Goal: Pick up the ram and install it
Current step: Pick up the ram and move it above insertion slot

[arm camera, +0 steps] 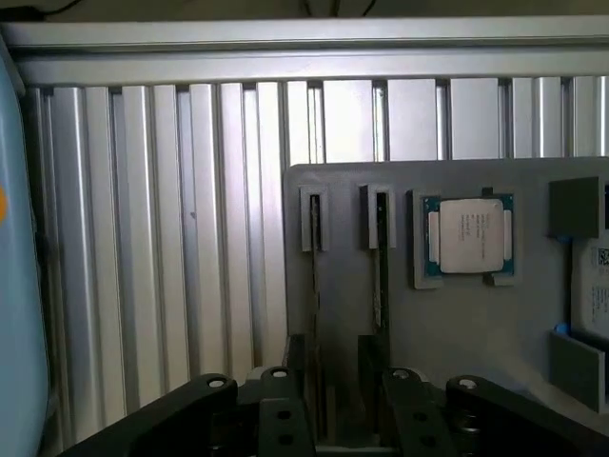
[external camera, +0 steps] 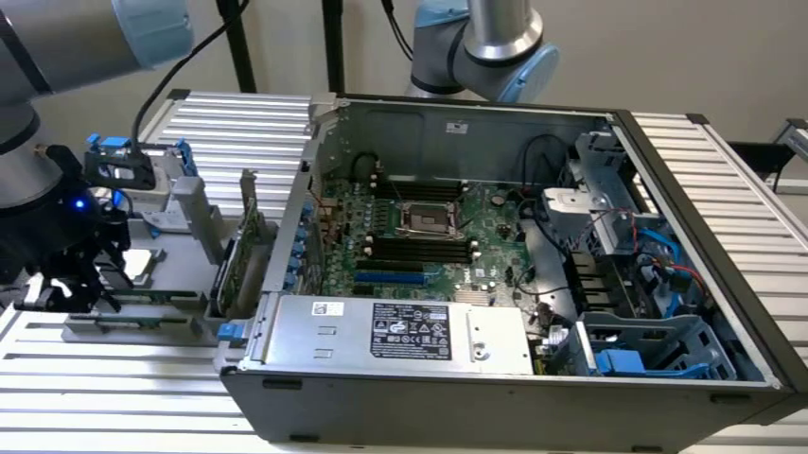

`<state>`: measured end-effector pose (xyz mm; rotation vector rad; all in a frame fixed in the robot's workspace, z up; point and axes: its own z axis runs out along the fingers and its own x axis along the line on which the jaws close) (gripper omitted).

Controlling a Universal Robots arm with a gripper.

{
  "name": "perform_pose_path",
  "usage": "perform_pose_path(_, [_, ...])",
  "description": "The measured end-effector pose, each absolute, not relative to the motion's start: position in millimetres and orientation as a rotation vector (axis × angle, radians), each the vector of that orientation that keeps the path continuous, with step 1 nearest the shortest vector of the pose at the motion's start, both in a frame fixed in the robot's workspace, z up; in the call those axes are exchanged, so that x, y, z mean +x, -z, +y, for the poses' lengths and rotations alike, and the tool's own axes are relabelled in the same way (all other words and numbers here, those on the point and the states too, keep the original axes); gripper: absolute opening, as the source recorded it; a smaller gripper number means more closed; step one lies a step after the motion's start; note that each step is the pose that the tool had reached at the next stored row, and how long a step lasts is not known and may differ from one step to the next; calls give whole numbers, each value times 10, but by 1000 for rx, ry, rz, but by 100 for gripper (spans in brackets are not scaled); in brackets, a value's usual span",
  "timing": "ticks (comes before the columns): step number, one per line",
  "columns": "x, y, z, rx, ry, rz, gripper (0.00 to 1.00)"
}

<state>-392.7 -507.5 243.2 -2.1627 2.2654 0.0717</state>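
Observation:
The ram [arm camera: 381, 286] is a thin green stick standing on its edge in a slot of the grey holder [arm camera: 476, 371]. A second thin stick [arm camera: 315, 305] stands in the slot beside it. My gripper [arm camera: 343, 409] hovers over the two slots, open, with its black fingers [arm camera: 278, 405] on either side and nothing between them. In the exterior view the gripper [external camera: 76, 279] is over the holder [external camera: 139, 329] at the exterior view's left, outside the open computer case [external camera: 505, 378]. The motherboard's black memory slots [external camera: 417, 249] lie inside the case.
A square silver processor [arm camera: 469, 236] rests in the holder beside the sticks. A green expansion card [external camera: 242, 251] stands upright between the holder and the case wall. A power supply [external camera: 392, 331] fills the case's near side. A second arm [external camera: 486, 47] stands behind the case.

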Motion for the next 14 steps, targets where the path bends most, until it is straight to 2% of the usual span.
perform_pose_path(14, [-3886, -2178, -5101, -2170, -72, 2259, 36])
